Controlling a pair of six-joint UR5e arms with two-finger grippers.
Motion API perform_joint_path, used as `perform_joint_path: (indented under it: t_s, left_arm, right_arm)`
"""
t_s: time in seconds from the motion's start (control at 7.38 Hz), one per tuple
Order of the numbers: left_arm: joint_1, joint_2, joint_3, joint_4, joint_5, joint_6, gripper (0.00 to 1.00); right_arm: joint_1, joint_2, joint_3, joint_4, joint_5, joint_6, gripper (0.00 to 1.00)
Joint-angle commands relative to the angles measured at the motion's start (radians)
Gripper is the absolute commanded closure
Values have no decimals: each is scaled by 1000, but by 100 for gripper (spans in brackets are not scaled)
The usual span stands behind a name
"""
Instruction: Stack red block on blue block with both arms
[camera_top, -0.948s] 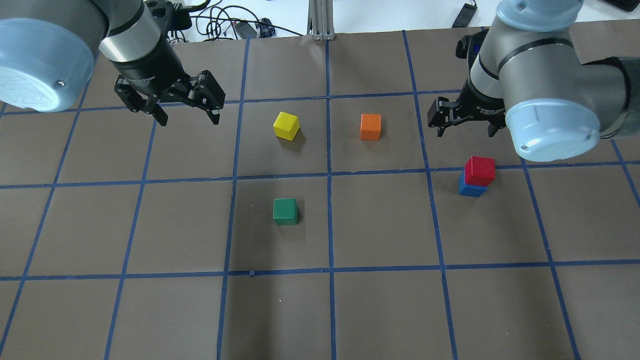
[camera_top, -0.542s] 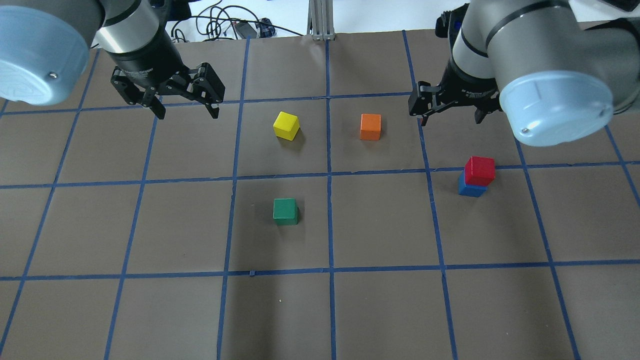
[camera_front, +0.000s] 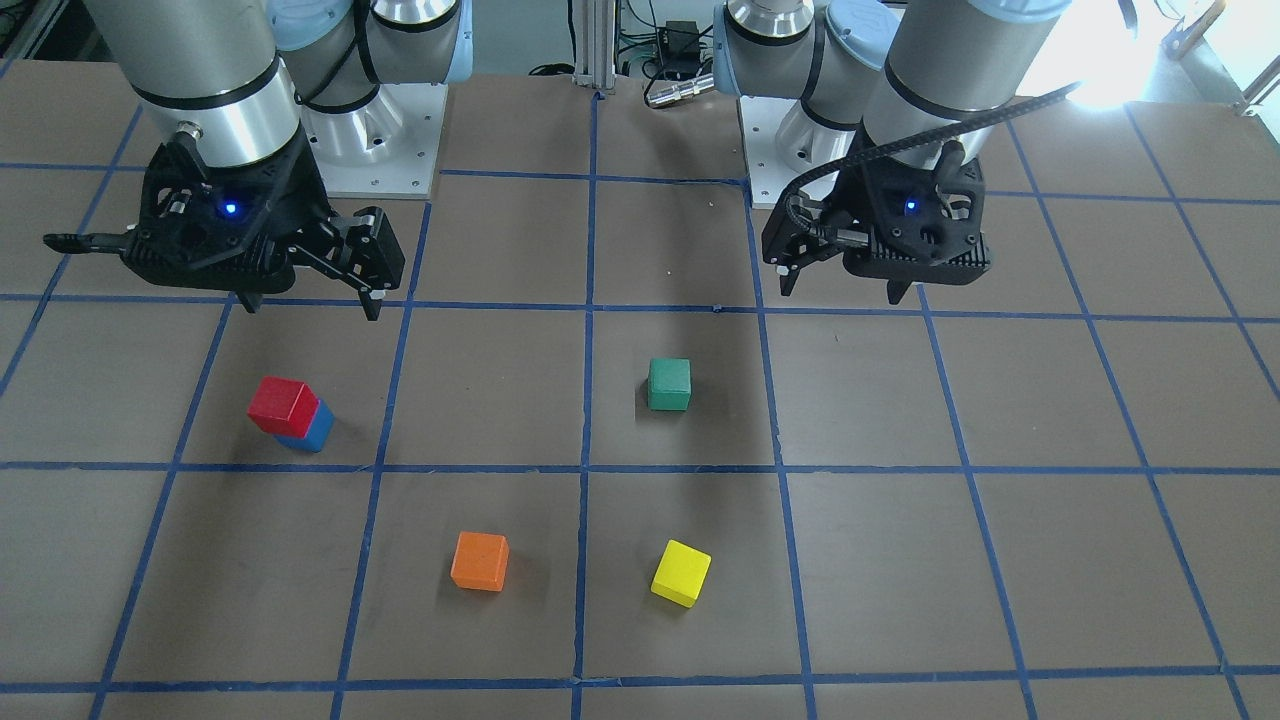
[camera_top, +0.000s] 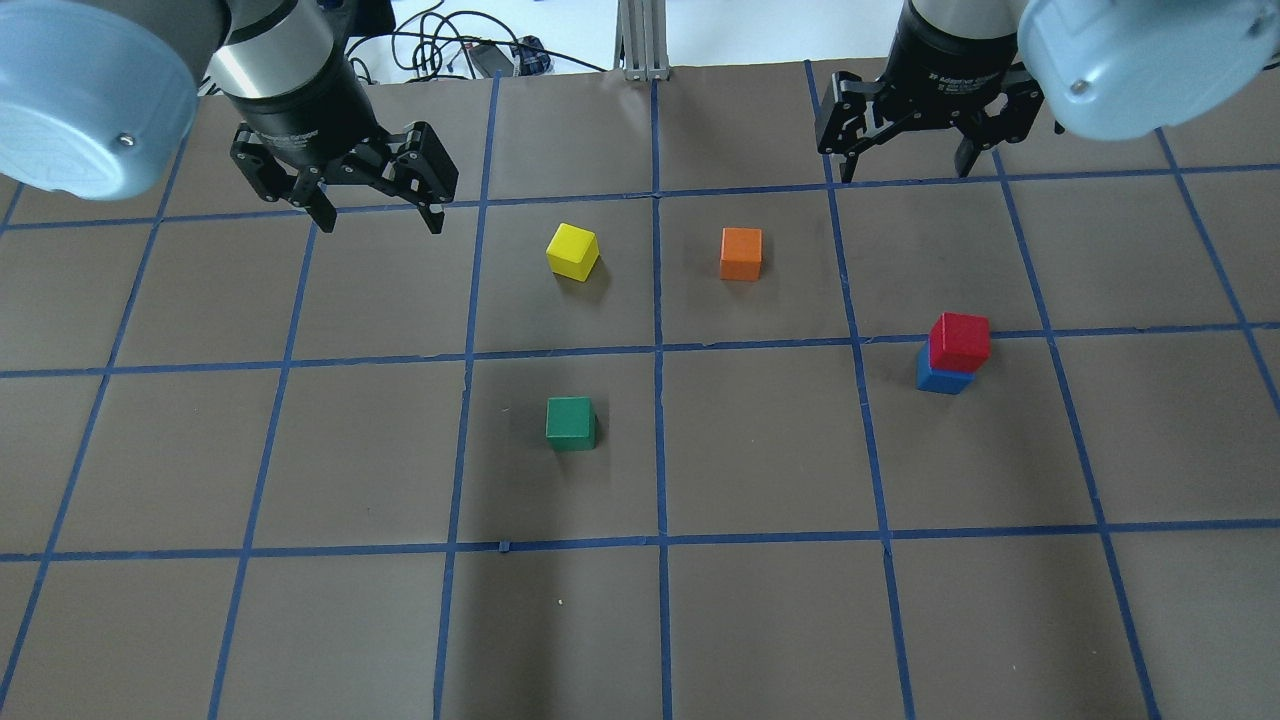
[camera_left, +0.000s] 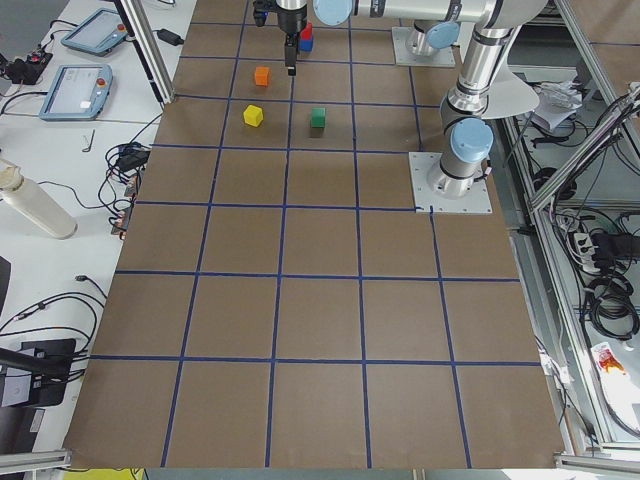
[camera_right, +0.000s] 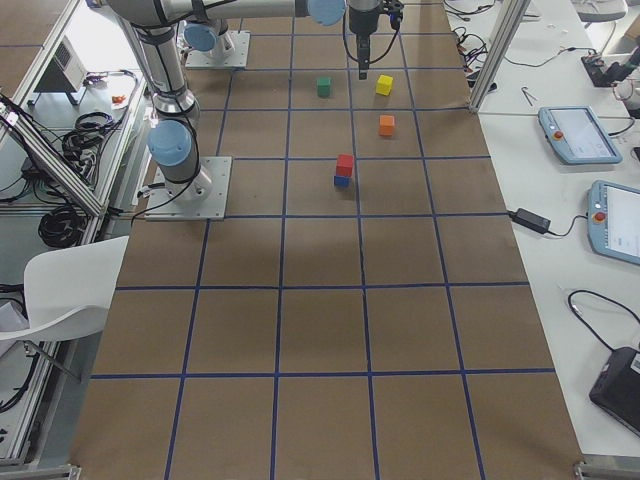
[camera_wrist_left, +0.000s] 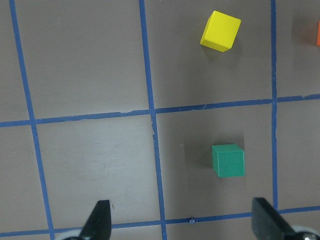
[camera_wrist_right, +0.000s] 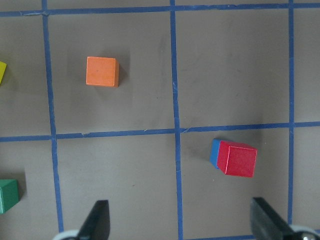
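The red block (camera_top: 960, 340) sits on top of the blue block (camera_top: 938, 378), turned a little and shifted, so a strip of blue shows along 1 side in the right wrist view. This stack of 2 stands on the robot's right half of the brown table (camera_top: 300, 600), right beside a blue tape line of the grid.

The right gripper (camera_top: 906, 172) hangs above the table, well apart from the stack, on its far side in the overhead view. Its fingers are spread wide with nothing between them. The left gripper (camera_top: 378, 222) hangs over the robot's left half, fingers also spread and holding nothing.

3 other cubes lie singly on the table. The orange block (camera_top: 741, 253) and the yellow block (camera_top: 573, 250) are in neighbouring grid squares, with the yellow one turned at an angle. The green block (camera_top: 570, 422) is in the square next to the yellow one, nearer the robot. None of them touches another cube or a gripper.
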Motion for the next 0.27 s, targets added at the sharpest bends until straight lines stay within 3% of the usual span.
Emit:
perform_joint_path:
  t_s: [0.0, 0.14]
  left_arm:
    - [-1, 15, -5, 0, 3, 2, 0]
    - [-1, 13, -5, 0, 5, 4, 0]
  right_arm:
    - [1, 14, -18, 28, 72, 30, 0]
    - [1, 19, -20, 28, 62, 30, 0]
